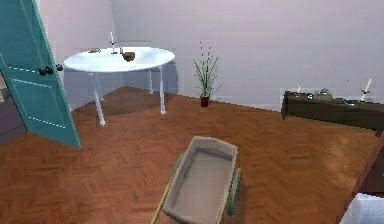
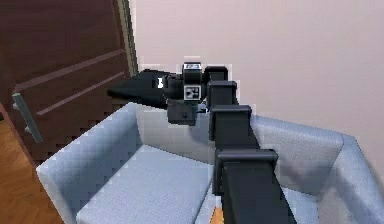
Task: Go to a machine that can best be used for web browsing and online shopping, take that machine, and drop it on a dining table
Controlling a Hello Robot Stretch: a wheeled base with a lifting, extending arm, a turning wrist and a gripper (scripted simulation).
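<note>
**Inspector:** Location of the machine?

**Assessor:** A dark flat slab, taken to be the laptop (image 2: 130,88), hangs at the far end of the gripper (image 2: 160,90), clear of the pale blue armchair (image 2: 130,170) beneath; held, on that evidence; whether the fingers are spread or pressed together cannot be told.

**Inspector:** Recommendation for the carry?

**Assessor:** Draw the arm (image 2: 235,140) in before driving, so the load does not sweep the wall; head for the white dining table (image 1: 90,64) at the forward view's upper left; pass wide of the beige cart (image 1: 205,180) ahead and the teal door (image 1: 35,75); release low over bare tabletop.
</note>
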